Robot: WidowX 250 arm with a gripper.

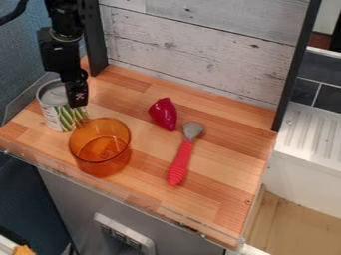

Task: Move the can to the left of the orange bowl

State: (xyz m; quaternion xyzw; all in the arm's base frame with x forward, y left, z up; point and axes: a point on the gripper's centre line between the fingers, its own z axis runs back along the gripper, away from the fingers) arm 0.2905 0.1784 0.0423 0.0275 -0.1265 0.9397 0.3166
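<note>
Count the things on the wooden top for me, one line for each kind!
Can: 1
Orange bowl: 1
Spoon with a red handle: 1
Dark red toy, maybe a pepper: 1
Total: 4

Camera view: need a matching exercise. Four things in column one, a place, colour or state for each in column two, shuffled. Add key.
Column one
1. can
2. orange bowl
3. utensil
4. pepper-shaped piece

Column two
A. grey head, ribbed red handle
B. dark red all over, lying on the wood
C. see-through, open at the top
D. upright, green pattern on its side

Right pairs: 1-D, 2-C, 3-A, 4-B
</note>
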